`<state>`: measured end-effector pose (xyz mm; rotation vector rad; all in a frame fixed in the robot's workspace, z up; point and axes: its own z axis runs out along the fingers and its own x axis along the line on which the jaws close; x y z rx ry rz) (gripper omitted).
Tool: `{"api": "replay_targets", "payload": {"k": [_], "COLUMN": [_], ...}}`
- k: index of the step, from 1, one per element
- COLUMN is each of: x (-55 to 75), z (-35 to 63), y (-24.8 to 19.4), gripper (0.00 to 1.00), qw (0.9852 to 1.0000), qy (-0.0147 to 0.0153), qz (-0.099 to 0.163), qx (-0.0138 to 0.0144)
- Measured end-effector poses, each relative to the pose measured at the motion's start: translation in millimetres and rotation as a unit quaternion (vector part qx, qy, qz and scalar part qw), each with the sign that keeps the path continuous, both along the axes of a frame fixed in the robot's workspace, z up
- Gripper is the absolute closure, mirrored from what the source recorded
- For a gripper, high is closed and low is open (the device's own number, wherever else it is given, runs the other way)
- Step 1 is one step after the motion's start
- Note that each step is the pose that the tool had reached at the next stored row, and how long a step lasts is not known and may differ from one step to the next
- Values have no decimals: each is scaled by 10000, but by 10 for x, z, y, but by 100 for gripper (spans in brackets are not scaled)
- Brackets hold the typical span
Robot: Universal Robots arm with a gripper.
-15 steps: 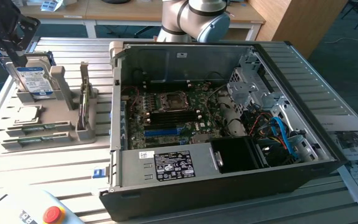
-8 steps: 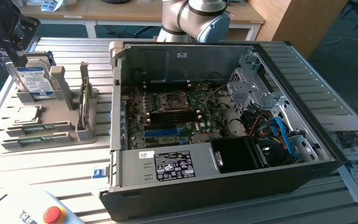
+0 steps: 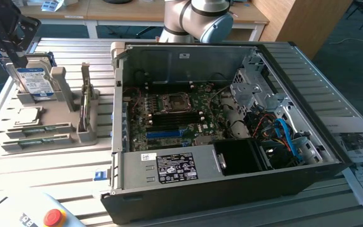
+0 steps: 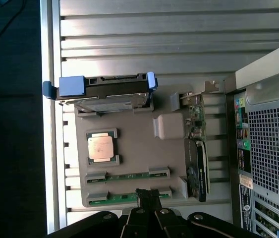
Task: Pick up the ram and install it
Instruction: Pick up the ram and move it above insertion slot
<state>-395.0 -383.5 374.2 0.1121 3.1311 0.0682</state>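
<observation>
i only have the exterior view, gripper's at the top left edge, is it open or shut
Observer: Shut; the wrist view shows the gripper with its fingertips together.
Operator: holding the ram
Observer: No. In the wrist view the ram lies in its slot in the grey holder, the fingertips overlapping one end; contact unclear.
Operator: which stick
Observer: The one farther from the processor; the second stick lies between them.

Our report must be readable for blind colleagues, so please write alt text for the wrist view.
The shut gripper hangs over a grey holder, its tips in line with a ram stick; a second stick lies in the next slot. The holder also carries a processor, a hard drive and a graphics card, beside a PC case.
</observation>
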Motion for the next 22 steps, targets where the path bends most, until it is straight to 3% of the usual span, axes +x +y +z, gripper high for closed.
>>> {"api": "replay_targets", "payload": {"k": [10,15,19,20,22], "x": [0,0,0,0,0], "z": [-1,-1,-1,-1,-2], "y": [0,0,0,0,0], "gripper": [90,90,90,90,90], "qw": [9992,9966,9935,9913,9889], "qy": [0,0,0,0,-1], "qz": [389,826,1137,1313,1488], "qx": [0,0,0,0,0]}}
